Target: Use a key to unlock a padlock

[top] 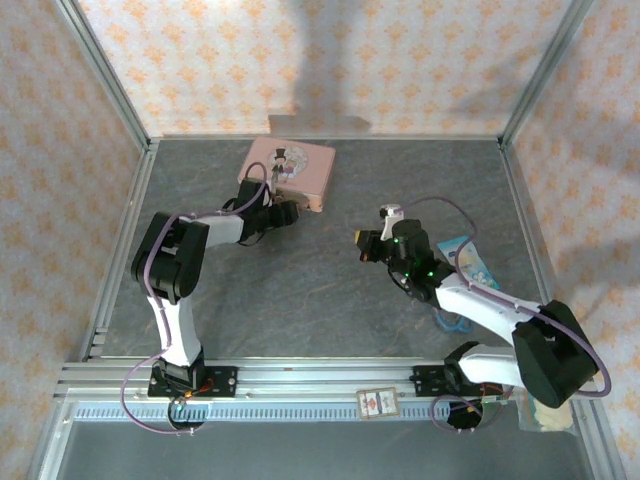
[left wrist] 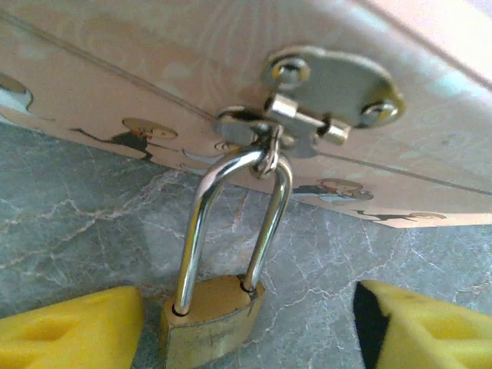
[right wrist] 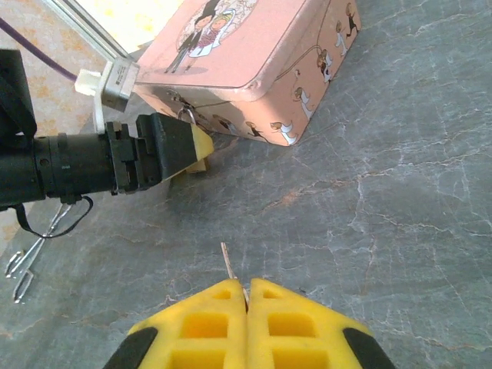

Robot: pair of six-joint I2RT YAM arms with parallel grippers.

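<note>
Hanging on the pink tin's point(left wrist: 154, 46) hasp point(left wrist: 330, 84), padlock point(left wrist: 211, 319) sits inside left gripper point(left wrist: 250, 327).

On the tin's point(top: 287, 170) near wall, at the hasp point(left wrist: 307, 115): the padlock point(left wrist: 211, 311). Just before the tin, astride the padlock: the left gripper point(top: 290, 212). Well right of the tin, nearer: the right gripper point(right wrist: 247, 296), the key point(right wrist: 229, 265) pinched within.

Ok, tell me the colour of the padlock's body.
The padlock body is brass-coloured; the left wrist view shows it best.
</note>
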